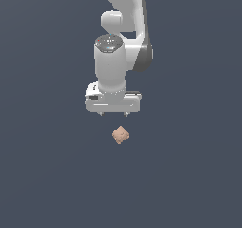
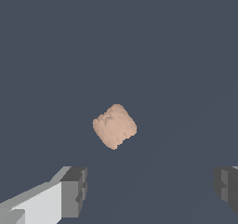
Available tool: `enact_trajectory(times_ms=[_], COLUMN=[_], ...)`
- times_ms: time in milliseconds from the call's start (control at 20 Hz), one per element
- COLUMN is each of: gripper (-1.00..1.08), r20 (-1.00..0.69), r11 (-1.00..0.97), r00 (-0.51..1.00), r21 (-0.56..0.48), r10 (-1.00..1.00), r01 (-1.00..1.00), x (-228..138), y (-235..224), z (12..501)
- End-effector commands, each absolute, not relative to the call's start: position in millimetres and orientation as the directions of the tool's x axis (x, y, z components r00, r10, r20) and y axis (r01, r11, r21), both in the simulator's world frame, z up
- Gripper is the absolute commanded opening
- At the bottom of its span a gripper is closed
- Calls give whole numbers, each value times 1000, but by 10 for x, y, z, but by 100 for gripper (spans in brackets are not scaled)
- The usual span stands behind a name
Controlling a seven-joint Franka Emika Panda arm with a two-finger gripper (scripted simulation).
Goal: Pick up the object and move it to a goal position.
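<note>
Claw [image 1: 113,114] wide open, nothing held. Two dark fingertips [image 2: 74,190] far apart in the wrist view, with lots of room between them. Pointed straight down from the white arm [image 1: 120,42]. Probably kept open like that so the little lump could fit in between later.

Small peach lump [image 1: 120,135] all alone on the dark gray floor [image 1: 47,175], with no edges or corners in sight to place it by. In the exterior view, just under the claw and a tiny bit toward the exterior view's right. Not touched by either fingertip. Hard to tell how high the claw hung above it.

In the wrist view, lump [image 2: 114,126] near the middle, ahead of the gap between the fingertips, not yet inside it. Likely lined up that way for a straight drop down.

Bumpy and almost round, a bit like a tilted square with soft corners. No clear long side, so no real way of pointing. Much thinner than the open gap, so probably easy to pinch from any side. Pick-up not yet done. No goal spot seen anywhere.
</note>
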State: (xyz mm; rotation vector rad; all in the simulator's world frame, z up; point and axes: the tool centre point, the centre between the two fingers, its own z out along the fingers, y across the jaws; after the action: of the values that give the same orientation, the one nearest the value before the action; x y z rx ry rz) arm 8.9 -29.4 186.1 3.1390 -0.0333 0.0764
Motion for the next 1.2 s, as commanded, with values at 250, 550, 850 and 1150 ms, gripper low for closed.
enact_trajectory(times_ms=[250,550,850,1150], gripper=[100,100,100,100], r20=[57,66,64,56], r11=[-1000,-999,-999,-996], r00=[998,997,997,995], r21=[16,35,34,36], r10=[0,27,31,87], r01=[-1,25,29,85], x=[95,103,105,126], y=[-324,-361,-354,-327], z=[1897,1940,1927,1835])
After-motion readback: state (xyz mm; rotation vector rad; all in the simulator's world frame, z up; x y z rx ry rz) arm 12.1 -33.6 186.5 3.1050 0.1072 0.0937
